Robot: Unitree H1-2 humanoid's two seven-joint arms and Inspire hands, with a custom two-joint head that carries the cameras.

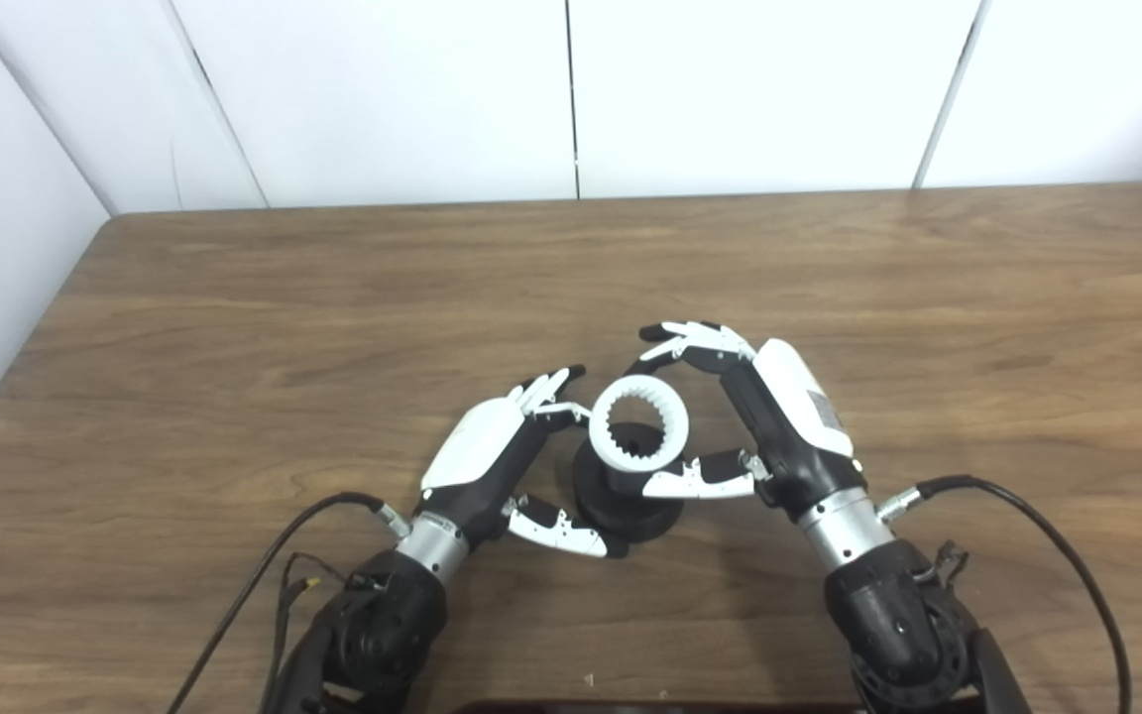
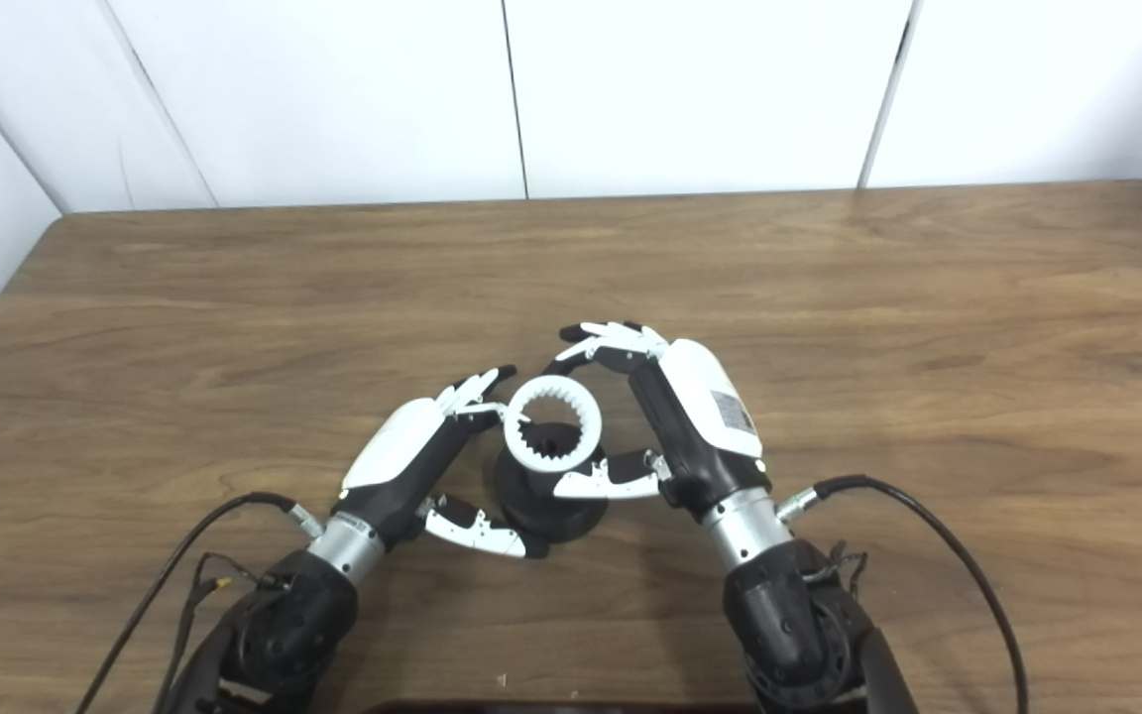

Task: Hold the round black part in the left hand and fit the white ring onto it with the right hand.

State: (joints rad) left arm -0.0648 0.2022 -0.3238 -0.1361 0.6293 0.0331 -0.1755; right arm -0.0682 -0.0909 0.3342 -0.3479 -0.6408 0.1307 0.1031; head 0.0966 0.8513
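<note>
The round black part (image 1: 621,508) stands on the wooden table (image 1: 234,297) near the front middle, a wide base with a post rising from it. My left hand (image 1: 507,466) grips it from the left, thumb at the base and fingers behind the post. The white ring (image 1: 638,424), toothed on its inside, is held above the post, not yet fitted onto it. My right hand (image 1: 759,416) holds the ring, thumb under its near edge and fingers curled over its far edge. In the right eye view the ring (image 2: 553,421) and black part (image 2: 543,506) appear the same way.
Black cables (image 1: 1047,535) trail from both wrists across the table's front. A white panelled wall (image 1: 571,99) runs behind the table's far edge. A dark object (image 1: 650,707) peeks in at the bottom edge.
</note>
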